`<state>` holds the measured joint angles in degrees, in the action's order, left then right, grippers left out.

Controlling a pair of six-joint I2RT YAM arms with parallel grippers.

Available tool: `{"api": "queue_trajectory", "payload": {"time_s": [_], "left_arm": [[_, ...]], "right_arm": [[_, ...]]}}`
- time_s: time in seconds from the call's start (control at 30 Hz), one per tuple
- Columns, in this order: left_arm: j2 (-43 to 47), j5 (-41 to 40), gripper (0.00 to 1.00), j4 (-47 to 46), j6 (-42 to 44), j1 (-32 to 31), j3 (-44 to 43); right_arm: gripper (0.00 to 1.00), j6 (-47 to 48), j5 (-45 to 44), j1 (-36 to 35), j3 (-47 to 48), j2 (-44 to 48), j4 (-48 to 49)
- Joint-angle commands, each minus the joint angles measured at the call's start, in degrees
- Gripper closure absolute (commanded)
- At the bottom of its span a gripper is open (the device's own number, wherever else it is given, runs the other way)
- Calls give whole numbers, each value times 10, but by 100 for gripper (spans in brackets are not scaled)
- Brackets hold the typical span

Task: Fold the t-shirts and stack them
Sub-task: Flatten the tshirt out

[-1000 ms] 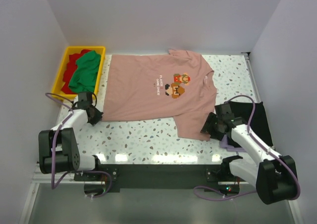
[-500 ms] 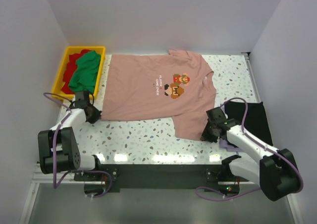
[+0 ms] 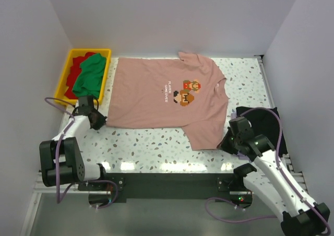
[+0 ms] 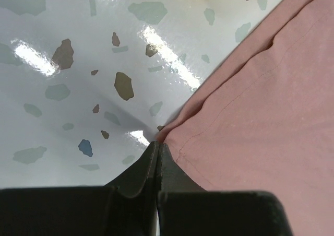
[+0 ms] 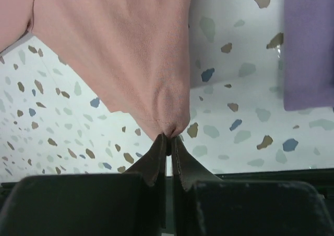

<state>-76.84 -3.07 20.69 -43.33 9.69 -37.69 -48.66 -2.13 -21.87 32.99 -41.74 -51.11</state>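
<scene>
**Top external view**
- Table (image 3: 151,142): glossy white terrazzo with grey, brown and blue flecks. A bare strip runs along the near edge in front of the cloth.
- Dusty-pink t-shirt (image 3: 156,97): soft knit, spread flat across the middle of the table with its collar to the right. Pixel-art print on the chest. Its far edge lies close to the back wall.
- Yellow bin (image 3: 67,69): rigid plastic, rectangular, at the far left just beside the pink hem. It holds the green t-shirt (image 3: 90,75), bunched and lying inside the near rim, and the red t-shirt (image 3: 77,63), crumpled beneath it.
- Black t-shirt (image 3: 272,125): folded flat at the right edge. The lavender t-shirt (image 3: 241,153) shows as a sliver at its near-left side.
- Left gripper (image 3: 100,121): at the near hem corner.
- Right gripper (image 3: 225,143): at the near sleeve corner, between the pink cloth and the black stack.

**Left wrist view**
- Left gripper (image 4: 157,145): dark jaws pressed together, pinching the corner of the dusty-pink t-shirt (image 4: 261,110). A stitched hem line is visible. The cloth lies flat on the table (image 4: 68,58), with open surface to the left.

**Right wrist view**
- Right gripper (image 5: 169,138): jaws closed on a puckered point of the dusty-pink t-shirt (image 5: 125,43), a fine ribbed knit fanning out from the pinch.
- Lavender t-shirt (image 5: 310,43): smooth with a straight edge, apart from the pink cloth, with a bare strip of table (image 5: 235,90) between them.
</scene>
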Motion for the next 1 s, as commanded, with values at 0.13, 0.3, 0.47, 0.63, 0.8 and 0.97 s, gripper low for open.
{"api": "queue_trajectory", "payload": {"time_s": [0.13,0.3,0.47,0.63,0.8,0.97], "left_arm": [[46,-15,100,12,19,6,12],[78,-23,100,33,24,6,17],[112,-27,100,57,25,5,15],[115,3,100,44,23,6,9],[59,67,100,8,33,2,-23],[44,49,80,37,52,-5,-37]], "right_arm": [[100,-2,8,-4,61,75,-144],[100,-5,-2,-4,111,109,-198],[100,2,3,-4,128,119,-231],[100,0,11,-4,139,120,-204],[100,13,20,-3,117,35,-102],[100,13,34,-4,89,-16,-22]]}}
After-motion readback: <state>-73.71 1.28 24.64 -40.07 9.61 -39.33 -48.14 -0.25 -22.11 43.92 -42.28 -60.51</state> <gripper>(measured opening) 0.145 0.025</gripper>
